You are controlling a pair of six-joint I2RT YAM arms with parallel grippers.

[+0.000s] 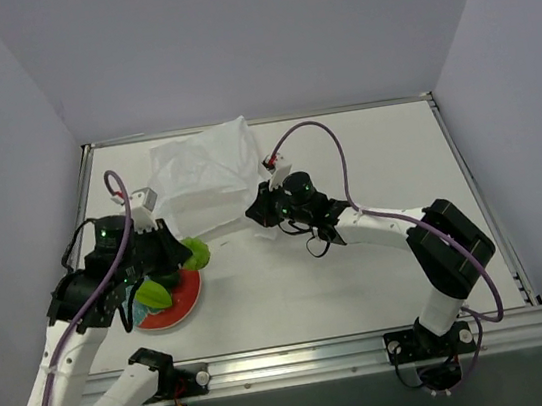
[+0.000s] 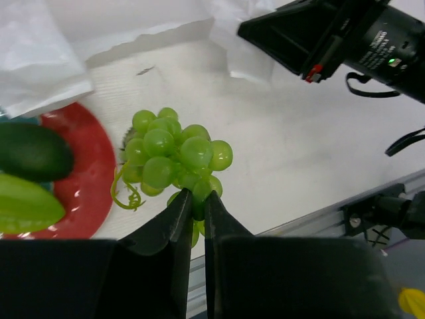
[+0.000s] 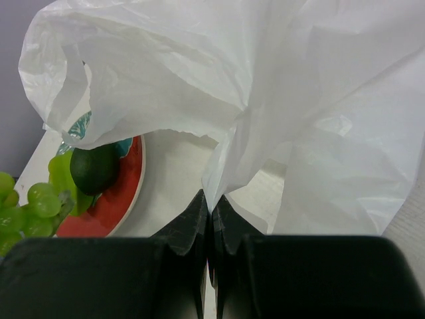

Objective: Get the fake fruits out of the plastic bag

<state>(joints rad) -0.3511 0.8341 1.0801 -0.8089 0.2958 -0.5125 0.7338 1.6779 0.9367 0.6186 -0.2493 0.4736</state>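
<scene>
The fruit numbers three, one of each kind: one light green grape bunch (image 2: 176,153), one dark green round fruit (image 2: 33,151) and one yellow-green ridged fruit (image 2: 26,203). Roughly a dozen grapes show on the bunch in the left wrist view, though those at the back are hidden and cannot be counted. There is one plastic bag (image 1: 201,172), one red-rimmed plate (image 2: 96,166) and one table (image 1: 363,281). The arms are two, the left arm (image 1: 47,371) and the right arm (image 1: 450,254). Each carries one gripper, the left gripper (image 2: 197,199) and the right gripper (image 3: 211,203), with two fingers apiece.
</scene>
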